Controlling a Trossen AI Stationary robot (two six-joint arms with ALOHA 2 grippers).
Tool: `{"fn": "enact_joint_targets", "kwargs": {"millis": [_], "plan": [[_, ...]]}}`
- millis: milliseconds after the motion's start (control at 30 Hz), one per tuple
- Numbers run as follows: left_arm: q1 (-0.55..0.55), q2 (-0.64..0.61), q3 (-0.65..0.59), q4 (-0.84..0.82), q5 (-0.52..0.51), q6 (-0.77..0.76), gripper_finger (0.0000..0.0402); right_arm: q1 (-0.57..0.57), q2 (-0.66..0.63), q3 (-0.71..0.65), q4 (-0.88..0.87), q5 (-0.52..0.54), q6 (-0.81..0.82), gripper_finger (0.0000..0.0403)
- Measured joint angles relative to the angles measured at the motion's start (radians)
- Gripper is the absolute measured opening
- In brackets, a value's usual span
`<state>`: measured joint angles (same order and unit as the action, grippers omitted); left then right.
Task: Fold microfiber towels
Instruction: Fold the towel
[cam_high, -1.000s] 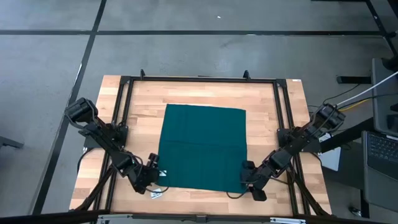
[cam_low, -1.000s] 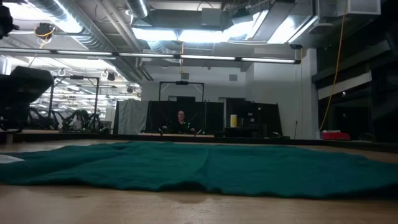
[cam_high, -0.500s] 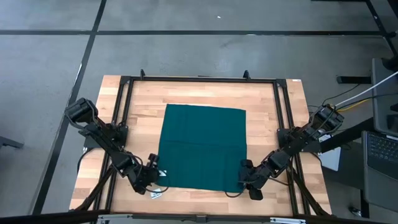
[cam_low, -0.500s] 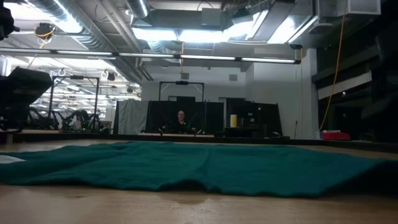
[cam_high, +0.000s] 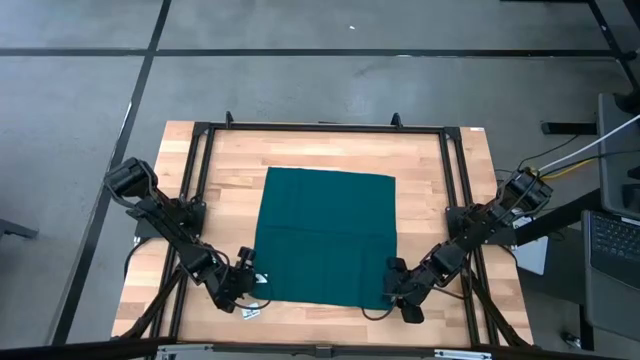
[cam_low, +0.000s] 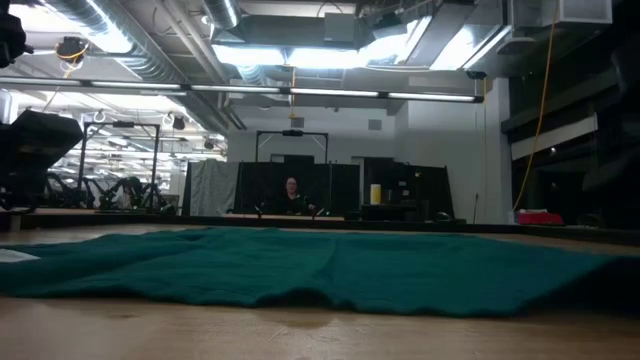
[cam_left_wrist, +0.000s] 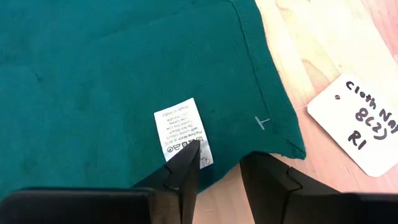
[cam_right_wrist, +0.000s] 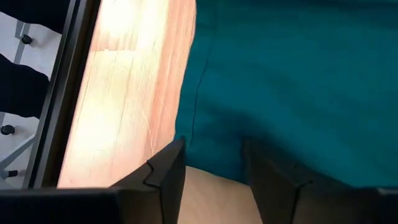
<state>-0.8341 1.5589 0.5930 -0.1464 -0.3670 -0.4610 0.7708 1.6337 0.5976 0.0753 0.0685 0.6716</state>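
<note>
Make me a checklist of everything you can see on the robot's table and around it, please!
Surface: wooden table, black frame rails round it.
Job's things: teal towel spread flat, unfolded; white tag near one corner.
Clutter: handwritten paper label beside that corner.
Grippers: left tool open at the towel's near left corner; right tool open at its near right corner; neither holds cloth.
Cables: white and yellow cables off the table's right side.
Surroundings: grey floor; a person far behind.

Wooden surface (cam_high: 225, 180), black frame (cam_high: 320, 127) on it. White handwritten label card (cam_left_wrist: 364, 127), lower left of surface. Person (cam_low: 291, 192) seated far behind, centre frame.
</note>
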Motion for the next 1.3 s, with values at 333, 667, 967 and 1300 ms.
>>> {"fn": "enact_joint_targets", "kwargs": {"millis": [333, 667, 967, 1300], "plan": [[0.0, 0.001, 0.0, 0.013, -0.031, -0.015, 0.0107, 0.003, 0.056, 0.006, 0.048, 0.117, -0.034, 0.0176], [0.001, 0.002, -0.001, 0.017, -0.053, -0.062, 0.0106, -0.001, 0.056, 0.006, -0.036, 0.269, -0.028, 0.0095], [0.003, 0.004, 0.008, 0.031, -0.064, -0.169, 0.0077, 0.037, 0.063, 0.07, -0.088, 0.159, -0.007, 0.0009], [0.013, 0.003, 0.112, 0.033, -0.108, -0.185, 0.0003, 0.092, 0.074, 0.177, -0.171, 0.121, 0.031, 0.0008]]}}
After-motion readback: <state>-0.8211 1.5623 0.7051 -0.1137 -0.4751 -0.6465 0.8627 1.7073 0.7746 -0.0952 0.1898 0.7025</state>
